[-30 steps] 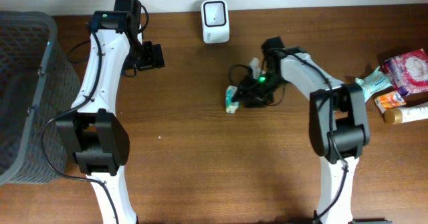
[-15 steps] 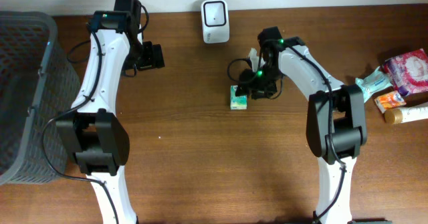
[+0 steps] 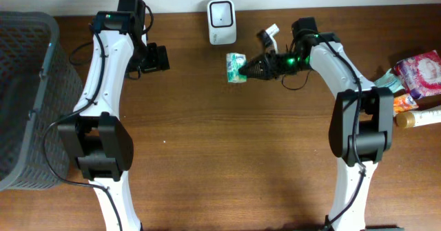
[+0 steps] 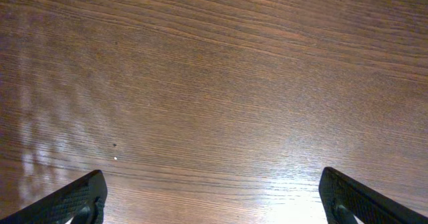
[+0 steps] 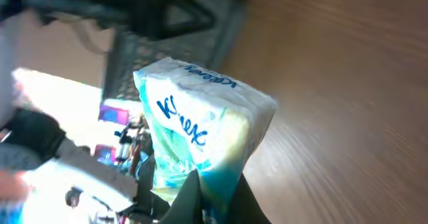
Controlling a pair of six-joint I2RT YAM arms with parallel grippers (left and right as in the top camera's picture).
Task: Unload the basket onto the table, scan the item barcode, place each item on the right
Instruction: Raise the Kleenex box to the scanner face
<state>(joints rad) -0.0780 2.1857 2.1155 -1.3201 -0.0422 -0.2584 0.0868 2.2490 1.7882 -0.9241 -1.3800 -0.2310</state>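
The item is a small green and white tissue pack with blue "Kleenex" lettering. My right gripper is shut on one edge of it and holds it above the table, just below and right of the white barcode scanner at the back edge. In the right wrist view the pack fills the middle, pinched between the dark fingertips at the bottom. My left gripper hangs open over bare wood at the back left; its fingers stand wide apart with nothing between them.
A dark mesh basket stands at the left edge. Several other packaged items and a tube lie at the right edge. Black cable trails by the right arm.
My right gripper has closed on the tissue pack, lifted it off the table and carried it back and left toward the scanner. The left arm has not moved.
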